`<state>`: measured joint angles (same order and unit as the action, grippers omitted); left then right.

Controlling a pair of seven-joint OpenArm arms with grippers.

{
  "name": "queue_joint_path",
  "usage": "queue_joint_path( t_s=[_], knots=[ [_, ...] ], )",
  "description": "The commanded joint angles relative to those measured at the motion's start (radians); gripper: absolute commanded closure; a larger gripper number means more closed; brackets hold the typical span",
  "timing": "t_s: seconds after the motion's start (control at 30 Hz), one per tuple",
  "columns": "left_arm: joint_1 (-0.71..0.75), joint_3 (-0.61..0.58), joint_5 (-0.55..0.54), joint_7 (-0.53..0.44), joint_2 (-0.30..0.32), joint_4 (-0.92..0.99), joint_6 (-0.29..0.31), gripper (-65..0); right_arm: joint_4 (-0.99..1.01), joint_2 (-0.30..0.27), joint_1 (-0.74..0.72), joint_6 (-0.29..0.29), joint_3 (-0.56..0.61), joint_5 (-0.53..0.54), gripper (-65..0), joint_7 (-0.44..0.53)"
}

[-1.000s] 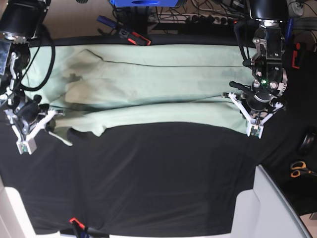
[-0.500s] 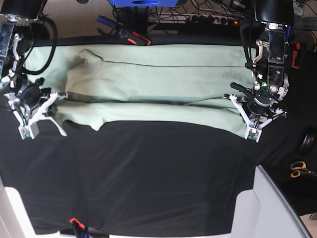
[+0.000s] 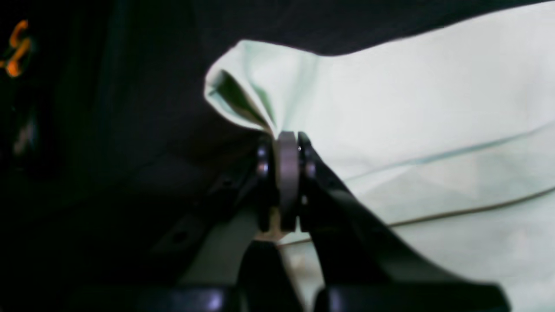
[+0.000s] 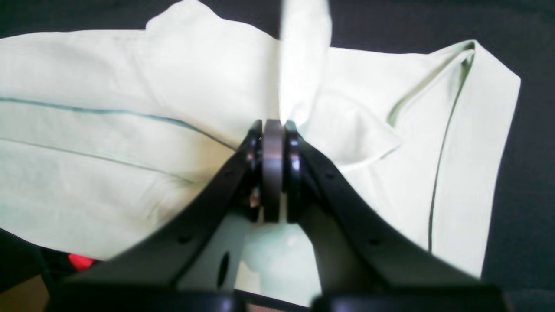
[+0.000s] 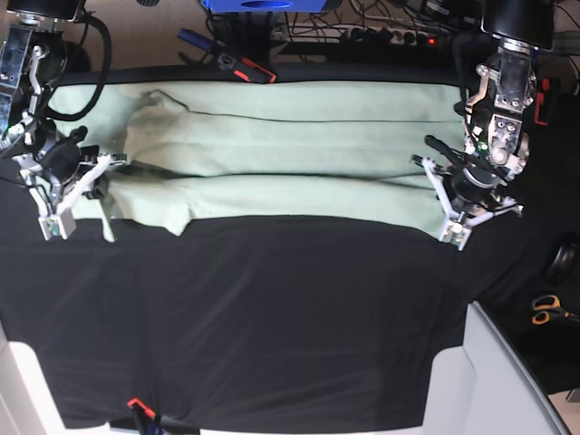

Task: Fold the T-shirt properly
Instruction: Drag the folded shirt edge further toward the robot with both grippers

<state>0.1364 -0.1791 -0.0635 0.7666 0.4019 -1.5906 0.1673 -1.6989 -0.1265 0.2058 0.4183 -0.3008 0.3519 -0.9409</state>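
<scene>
The pale mint-green T-shirt [image 5: 290, 136] lies lengthwise across the far part of the black cloth [image 5: 272, 317], its near side doubled over in long folds. On the right of the base view my left gripper [image 5: 451, 236] is shut on the shirt's near right corner. The left wrist view shows that gripper [image 3: 286, 143] pinching a bunched fold of the shirt [image 3: 412, 108]. On the left of the base view my right gripper [image 5: 54, 227] is shut on the shirt's left end. In the right wrist view it [image 4: 273, 130] clamps a raised strip of the fabric [image 4: 108, 86].
Orange-handled scissors [image 5: 546, 310] and a dark rounded object [image 5: 564, 258] lie at the right edge. A red-and-black tool [image 5: 249, 70], cables and a blue item [image 5: 263, 4] sit beyond the far edge. A white surface [image 5: 489, 381] fills the near right corner.
My right gripper has carried the shirt's near edge toward the far side. The green band has narrowed, and the hanging left flap has drawn in.
</scene>
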Motion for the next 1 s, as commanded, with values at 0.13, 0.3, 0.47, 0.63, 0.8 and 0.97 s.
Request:
queue_joint_path(
  t_s=[0.13,0.3,0.47,0.63,0.8,0.97],
  knots=[
    [-0.011,0.005,0.0,-0.016,0.03,-0.023,-0.007,0.0,-0.022,-0.008,0.002,0.003,-0.005,0.006,0.0,0.02],
    [0.004,0.003,0.0,-0.016,0.041,-0.023,-0.007,0.0,-0.022,-0.008,0.024,0.001,-0.007,0.006,0.0,0.02],
    [0.019,0.003,0.0,-0.016,0.065,-0.017,-0.007,0.0,-0.023,0.032,0.039,0.003,-0.067,0.005,0.0,0.02],
    [0.035,0.003,0.034,-0.016,0.068,-0.017,-0.007,0.0,-0.023,0.043,0.06,0.003,-0.067,0.005,0.0,0.02],
    [0.064,-0.04,0.161,-0.019,0.058,-0.018,0.016,0.0,-0.023,0.078,0.08,0.003,-0.07,0.005,0.0,0.02],
    [0.068,-0.075,0.199,-0.019,0.056,-0.017,0.031,0.0,-0.023,0.101,0.083,0.003,-0.073,0.005,0.0,0.02]
  ],
)
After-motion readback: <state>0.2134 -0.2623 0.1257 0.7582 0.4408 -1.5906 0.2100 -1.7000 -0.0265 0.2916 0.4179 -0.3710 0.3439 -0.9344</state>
